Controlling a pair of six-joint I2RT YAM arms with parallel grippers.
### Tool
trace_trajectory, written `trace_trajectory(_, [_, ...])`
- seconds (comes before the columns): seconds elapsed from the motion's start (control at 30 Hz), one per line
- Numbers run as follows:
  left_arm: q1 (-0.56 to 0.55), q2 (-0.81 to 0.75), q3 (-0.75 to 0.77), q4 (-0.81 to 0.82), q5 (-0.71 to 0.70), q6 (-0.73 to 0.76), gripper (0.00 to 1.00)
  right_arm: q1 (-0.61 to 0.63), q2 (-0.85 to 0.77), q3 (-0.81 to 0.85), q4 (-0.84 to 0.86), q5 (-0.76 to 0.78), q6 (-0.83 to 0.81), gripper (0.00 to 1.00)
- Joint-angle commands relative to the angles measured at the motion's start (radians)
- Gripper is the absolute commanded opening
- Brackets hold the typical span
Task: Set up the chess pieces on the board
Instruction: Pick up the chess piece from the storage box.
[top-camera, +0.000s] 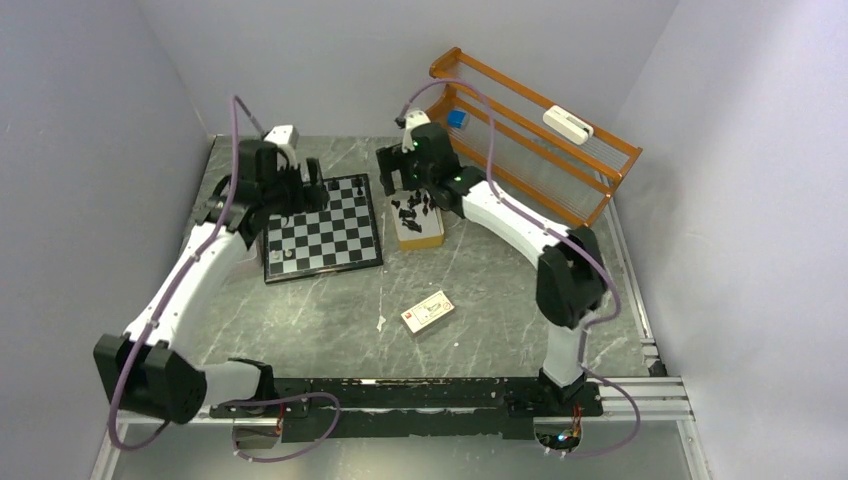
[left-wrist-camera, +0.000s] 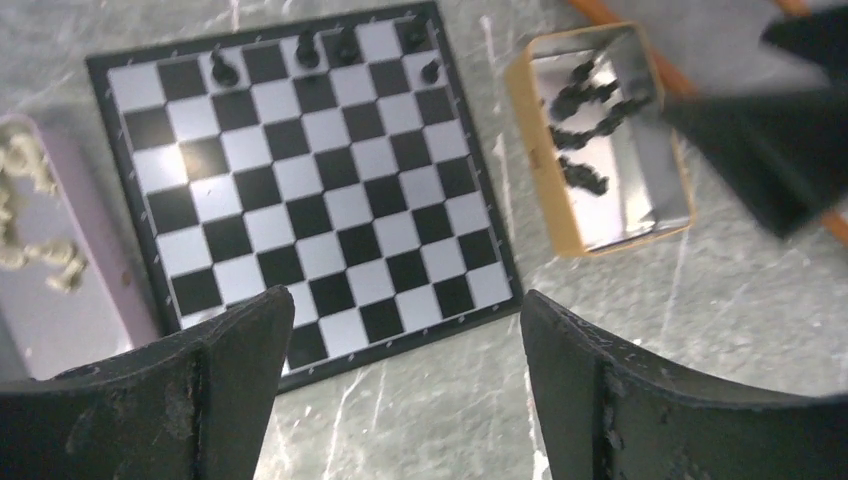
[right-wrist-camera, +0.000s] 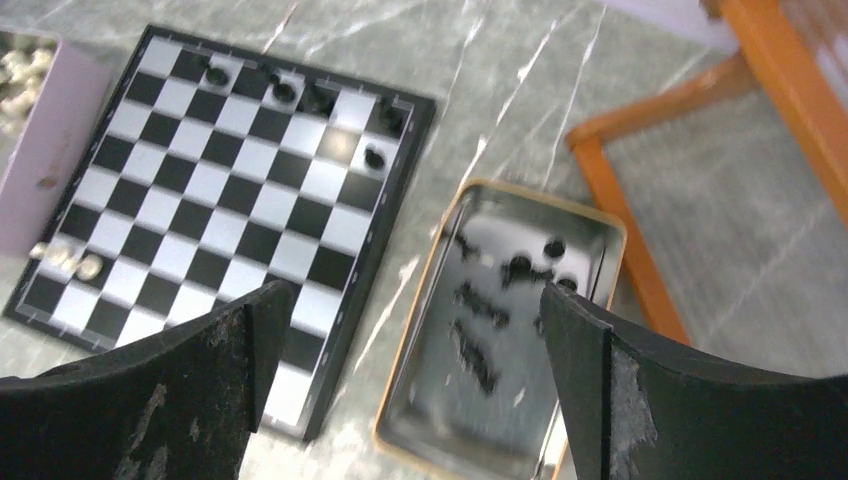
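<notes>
Hands both spread, empty: left hand (left-wrist-camera: 404, 308), right hand (right-wrist-camera: 415, 295); print on card (top-camera: 427, 311) illegible.

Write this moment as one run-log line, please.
left pincer: open, empty | right pincer: open, empty | black-and-white checkered chessboard: few small black chess pieces near one edge | tan-rimmed metal tin: more black pieces inside

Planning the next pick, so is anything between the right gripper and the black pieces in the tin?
Nothing visible does. The right gripper hangs open above the lidless tin, and the black pieces lie exposed inside it.
</notes>
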Motion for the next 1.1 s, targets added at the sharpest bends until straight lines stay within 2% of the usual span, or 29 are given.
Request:
trace_trajectory(0.0, [-0.044, 0.126, 0.179, -0.025, 0.086, -0.004, 0.86, 0.007, -0.181, -0.195, -0.008, -0.023, 0.103, 1.0])
trace_trajectory(0.13, [-0.135, 0.281, 0.341, -0.075, 0.042, 0.02, 0.77, 0.013, -0.355, -0.4, 0.048, -0.056, 0.185, 1.0])
trace_trajectory(0.33, [-0.263, 0.509, 0.544, -0.1, 0.015, 0.033, 0.52, 0.015, -0.568, -0.623, 0.121, -0.133, 0.248, 1.0])
trace_trajectory(0.47, [-0.329, 0.645, 0.645, -0.088, -0.017, 0.024, 0.49, 0.015, -0.703, -0.709, 0.121, -0.111, 0.27, 1.0])
trace_trajectory(0.6, [-0.369, 0.766, 0.707, -0.05, -0.006, 0.009, 0.44, 0.015, -0.828, -0.789, 0.13, -0.081, 0.252, 1.0])
trace_trajectory(0.73, [-0.396, 0.863, 0.75, -0.044, -0.059, 0.01, 0.39, 0.015, -0.931, -0.865, 0.152, -0.029, 0.246, 1.0])
trace_trajectory(0.87, [-0.397, 0.926, 0.749, -0.024, -0.095, 0.01, 0.41, 0.015, -0.994, -0.909, 0.174, 0.005, 0.24, 1.0])
trace_trajectory(1.07, [-0.397, 0.99, 0.747, 0.017, -0.104, 0.019, 0.38, 0.015, -1.033, -0.942, 0.187, 0.02, 0.236, 1.0])
